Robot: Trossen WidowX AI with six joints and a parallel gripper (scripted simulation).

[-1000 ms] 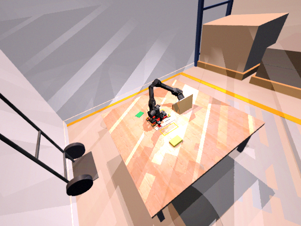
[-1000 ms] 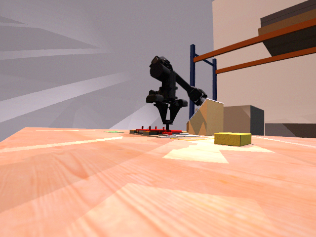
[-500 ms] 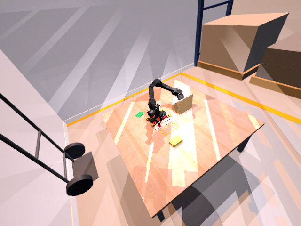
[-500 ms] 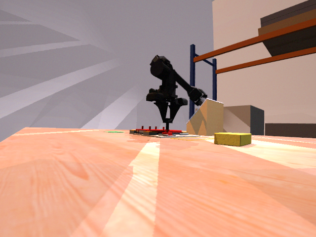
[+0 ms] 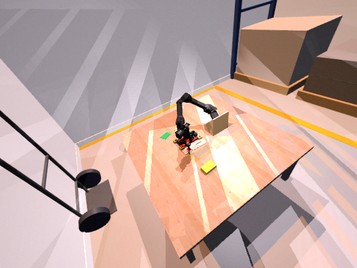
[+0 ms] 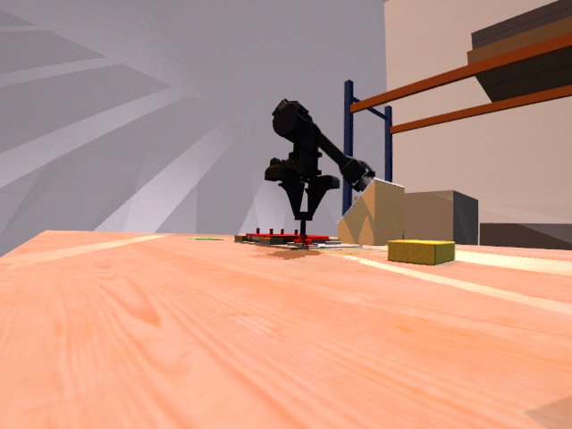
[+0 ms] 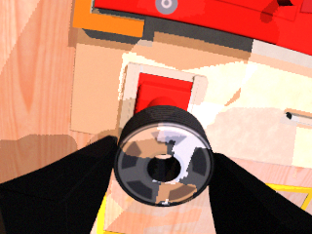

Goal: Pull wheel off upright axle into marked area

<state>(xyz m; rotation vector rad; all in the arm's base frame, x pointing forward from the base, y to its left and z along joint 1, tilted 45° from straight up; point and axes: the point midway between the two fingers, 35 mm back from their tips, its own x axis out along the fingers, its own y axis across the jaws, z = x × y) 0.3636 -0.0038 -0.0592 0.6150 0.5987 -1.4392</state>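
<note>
My gripper (image 6: 303,215) (image 7: 164,154) is shut on the dark, spoked wheel (image 7: 132,182), with one finger on each side of its rim. In the exterior view the wheel is high on the thin black axle or just over its top; I cannot tell which. The axle (image 6: 303,227) stands upright on a small red base (image 6: 302,240) (image 7: 166,90). The wheel's centre hole looks dark in the wrist view. The marked area is a yellow outline (image 5: 203,155) (image 7: 100,214) on the table, beside the axle's pale board.
A red board (image 7: 219,19) (image 6: 281,236) with short pegs lies behind the axle. A yellow block (image 5: 208,166) (image 6: 411,252) lies beyond the outline. A tan upright panel (image 5: 220,124) (image 6: 388,212) stands near the arm's base. A flat green piece (image 5: 165,135) lies on the other side.
</note>
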